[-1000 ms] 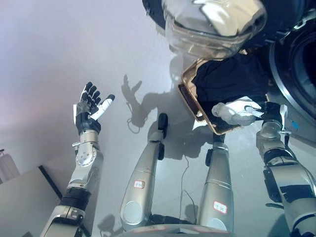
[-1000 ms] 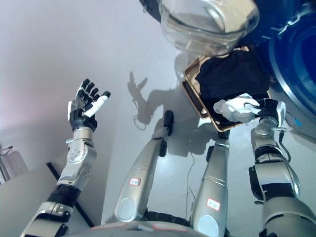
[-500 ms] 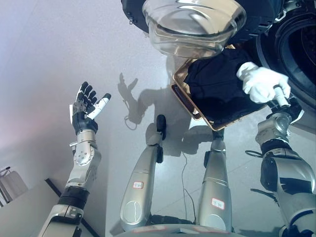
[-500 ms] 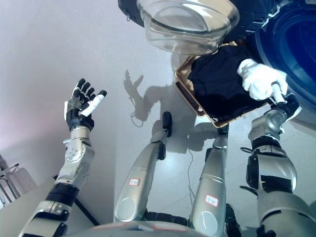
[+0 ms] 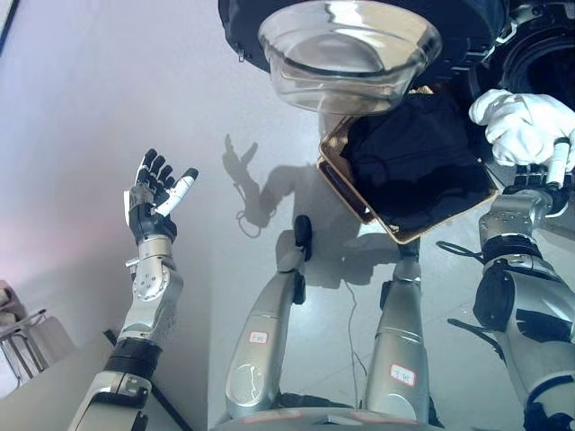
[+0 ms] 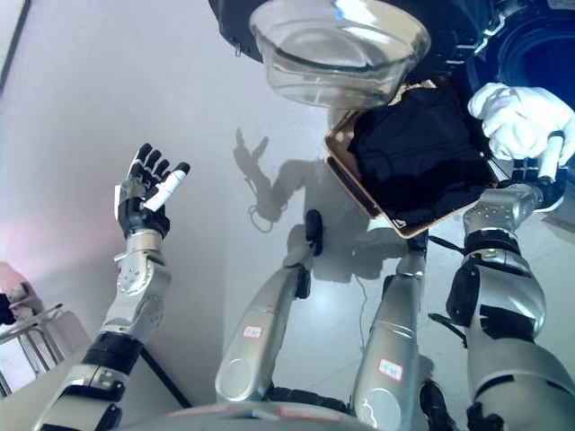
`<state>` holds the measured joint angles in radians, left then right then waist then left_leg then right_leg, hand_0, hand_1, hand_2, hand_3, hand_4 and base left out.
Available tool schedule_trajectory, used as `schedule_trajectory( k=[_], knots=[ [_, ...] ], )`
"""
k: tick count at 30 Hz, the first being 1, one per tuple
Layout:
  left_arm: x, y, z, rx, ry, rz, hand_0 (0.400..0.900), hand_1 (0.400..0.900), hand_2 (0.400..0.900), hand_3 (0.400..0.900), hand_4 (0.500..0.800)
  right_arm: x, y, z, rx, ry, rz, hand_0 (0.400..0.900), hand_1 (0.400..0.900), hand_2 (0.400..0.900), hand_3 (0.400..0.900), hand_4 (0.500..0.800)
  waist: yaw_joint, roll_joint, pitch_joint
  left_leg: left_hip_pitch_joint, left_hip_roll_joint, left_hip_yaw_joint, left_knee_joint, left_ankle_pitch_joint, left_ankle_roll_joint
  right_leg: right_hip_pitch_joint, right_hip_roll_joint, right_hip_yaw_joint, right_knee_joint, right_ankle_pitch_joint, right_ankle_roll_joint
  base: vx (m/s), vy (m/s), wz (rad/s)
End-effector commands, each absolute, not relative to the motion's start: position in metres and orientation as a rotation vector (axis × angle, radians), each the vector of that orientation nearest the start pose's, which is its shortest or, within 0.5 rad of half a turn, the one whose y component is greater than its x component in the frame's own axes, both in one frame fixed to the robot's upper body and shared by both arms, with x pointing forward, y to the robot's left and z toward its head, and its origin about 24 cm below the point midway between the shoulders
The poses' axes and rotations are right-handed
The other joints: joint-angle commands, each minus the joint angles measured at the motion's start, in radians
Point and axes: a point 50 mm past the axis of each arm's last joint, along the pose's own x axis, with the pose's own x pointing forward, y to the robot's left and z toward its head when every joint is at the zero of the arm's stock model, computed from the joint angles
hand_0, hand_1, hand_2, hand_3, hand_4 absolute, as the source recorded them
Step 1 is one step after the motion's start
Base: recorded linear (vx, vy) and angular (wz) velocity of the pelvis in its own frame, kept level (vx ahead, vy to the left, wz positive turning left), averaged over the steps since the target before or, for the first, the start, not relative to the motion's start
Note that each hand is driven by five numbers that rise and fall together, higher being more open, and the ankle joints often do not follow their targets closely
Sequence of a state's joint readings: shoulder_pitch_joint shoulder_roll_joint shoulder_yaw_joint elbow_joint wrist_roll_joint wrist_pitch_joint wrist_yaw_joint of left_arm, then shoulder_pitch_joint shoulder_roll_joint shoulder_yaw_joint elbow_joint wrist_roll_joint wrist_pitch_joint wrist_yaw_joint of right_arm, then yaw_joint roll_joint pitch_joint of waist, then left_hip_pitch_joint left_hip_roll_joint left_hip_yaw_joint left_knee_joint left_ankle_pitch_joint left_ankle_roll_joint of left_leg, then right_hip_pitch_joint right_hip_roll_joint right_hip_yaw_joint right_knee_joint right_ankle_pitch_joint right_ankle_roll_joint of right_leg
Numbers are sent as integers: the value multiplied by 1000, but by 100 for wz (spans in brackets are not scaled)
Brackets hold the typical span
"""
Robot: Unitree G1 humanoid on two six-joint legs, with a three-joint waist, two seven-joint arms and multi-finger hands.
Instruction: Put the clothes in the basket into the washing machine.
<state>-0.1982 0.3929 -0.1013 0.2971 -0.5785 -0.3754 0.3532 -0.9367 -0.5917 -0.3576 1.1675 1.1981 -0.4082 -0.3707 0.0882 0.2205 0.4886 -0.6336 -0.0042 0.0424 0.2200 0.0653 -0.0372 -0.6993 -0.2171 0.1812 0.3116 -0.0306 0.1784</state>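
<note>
A tan basket (image 5: 338, 185) stands on the floor ahead to the right, with dark clothes (image 5: 413, 160) in it. My right hand (image 5: 542, 177) is shut on a white garment (image 5: 521, 124) and holds it above the basket's right corner, at the edge of the washing machine's dark drum opening (image 5: 542, 65). The same garment shows in the right eye view (image 6: 516, 117). The machine's round glass door (image 5: 350, 47) hangs open above the basket. My left hand (image 5: 154, 192) is open and empty, raised far to the left over bare floor.
The washing machine's dark front fills the top right. A grey table corner (image 5: 54, 400) and a metal rack (image 5: 20, 330) sit at the lower left. Grey floor lies between my left hand and the basket.
My right hand has lifted the white garment from the basket's near edge up and to the right, to the drum opening. The left hand has stayed raised and open.
</note>
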Motion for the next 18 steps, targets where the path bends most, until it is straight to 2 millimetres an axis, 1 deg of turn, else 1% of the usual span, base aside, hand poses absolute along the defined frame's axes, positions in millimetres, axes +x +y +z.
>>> schedule_trajectory(
  k=[1, 4, 7, 9, 10, 14, 18],
  knots=[
    [276, 254, 84, -224, -345, 431, 900, 900, 900, 900, 800, 293, -424, 227, 975, -824, -1058, 400, 400, 400, 400, 500, -43, 57, -111, -10, 66, -91, 12, -34, -81, 53, -49, 8, -22, 29, -2, 33, -37, 3],
    [275, 255, 84, -218, -342, 429, 900, 900, 900, 900, 800, 279, -435, 250, 1005, -945, -1052, 400, 400, 400, 400, 500, -46, 58, -122, 2, 69, -92, -1, -30, -85, 58, -46, 6, -20, 26, -1, 19, -26, 3],
    [274, 259, 85, -207, -349, 435, 900, 900, 900, 900, 800, 264, -446, 265, 993, -1019, -1068, 400, 400, 400, 400, 500, -51, 57, -132, 5, 72, -93, -9, -17, -89, 58, -43, 6, -20, 32, -1, 1, -16, 2],
    [273, 261, 84, -202, -348, 444, 900, 900, 900, 900, 800, 256, -451, 275, 968, -1051, -1080, 400, 400, 400, 400, 500, -52, 55, -143, 19, 75, -94, -18, -25, -92, 66, -43, 2, -16, 17, -1, 19, -29, 5],
    [272, 262, 84, -199, -349, 448, 900, 900, 900, 900, 800, 252, -453, 278, 960, -1066, -1084, 400, 400, 400, 400, 500, -53, 54, -146, 19, 77, -94, -22, -14, -94, 66, -41, 1, -19, 26, -1, -17, -33, 5],
    [270, 267, 82, -197, -344, 468, 900, 900, 900, 900, 800, 240, -458, 290, 952, -1135, -1089, 400, 400, 400, 400, 500, -58, 48, -159, 34, 86, -96, -41, -5, -101, 74, -32, -4, -17, 22, -2, 1, -25, 2],
    [269, 271, 85, -184, -353, 479, 900, 900, 900, 900, 800, 229, -463, 293, 958, -1185, -1112, 400, 400, 400, 400, 500, -64, 42, -164, 44, 94, -99, -62, 6, -108, 78, -26, -10, -17, 19, -3, 2, -25, 2]
  ],
)
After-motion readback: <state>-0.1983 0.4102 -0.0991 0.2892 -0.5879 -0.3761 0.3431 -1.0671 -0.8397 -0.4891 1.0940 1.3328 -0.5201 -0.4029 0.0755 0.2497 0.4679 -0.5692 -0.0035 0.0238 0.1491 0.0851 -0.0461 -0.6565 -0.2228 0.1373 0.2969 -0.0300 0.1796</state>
